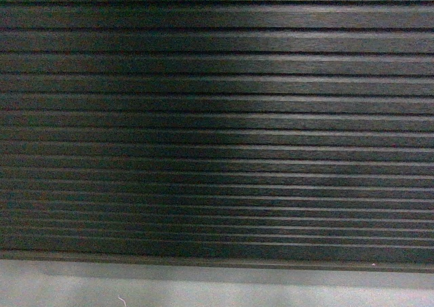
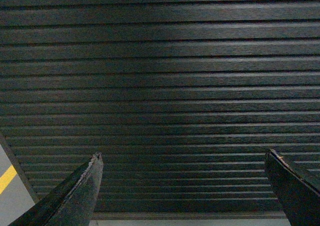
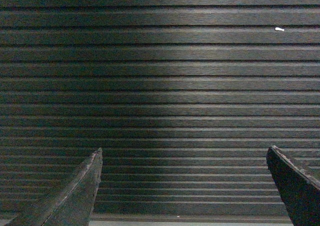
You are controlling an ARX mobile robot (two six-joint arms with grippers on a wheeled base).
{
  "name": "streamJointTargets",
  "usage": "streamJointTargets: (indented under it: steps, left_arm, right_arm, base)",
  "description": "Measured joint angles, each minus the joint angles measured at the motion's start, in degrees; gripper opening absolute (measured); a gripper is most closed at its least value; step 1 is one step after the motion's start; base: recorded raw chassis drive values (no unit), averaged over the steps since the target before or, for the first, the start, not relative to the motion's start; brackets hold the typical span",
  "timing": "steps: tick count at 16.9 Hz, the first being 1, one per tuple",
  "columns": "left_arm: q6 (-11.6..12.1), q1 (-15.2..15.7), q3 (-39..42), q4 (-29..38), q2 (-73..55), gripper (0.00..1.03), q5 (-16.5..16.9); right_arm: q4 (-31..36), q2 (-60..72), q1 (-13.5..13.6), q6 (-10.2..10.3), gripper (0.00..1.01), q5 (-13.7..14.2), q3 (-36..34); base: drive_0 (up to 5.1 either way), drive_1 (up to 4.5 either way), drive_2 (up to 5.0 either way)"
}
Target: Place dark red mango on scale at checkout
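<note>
The checkout's black ribbed front panel (image 1: 217,117) fills the head view, close in front of me. The same panel (image 2: 160,76) takes up most of the left wrist view, and the right wrist view shows it (image 3: 160,76) too. My left gripper (image 2: 184,156) is open, its two dark fingers spread wide with nothing between them. In the same way, my right gripper (image 3: 184,153) is open and empty, facing the panel. The dark red mango and the scale are out of view. Neither gripper shows in the head view.
A strip of grey floor (image 1: 203,290) runs along the base of the panel. A yellow floor line (image 2: 7,178) shows at the left edge of the left wrist view, beside the panel's corner. A small white speck (image 3: 279,29) sits on the panel.
</note>
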State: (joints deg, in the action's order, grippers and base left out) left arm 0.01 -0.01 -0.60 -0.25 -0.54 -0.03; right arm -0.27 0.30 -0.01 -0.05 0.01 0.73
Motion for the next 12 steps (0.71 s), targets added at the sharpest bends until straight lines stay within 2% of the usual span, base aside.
streamJointTargets:
  steps: [12]
  left_arm:
    - [0.0, 0.0, 0.0, 0.02, 0.0, 0.98, 0.0]
  right_arm:
    - [0.0, 0.0, 0.0, 0.0, 0.98, 0.0, 0.0]
  base:
    - [0.0, 0.0, 0.0]
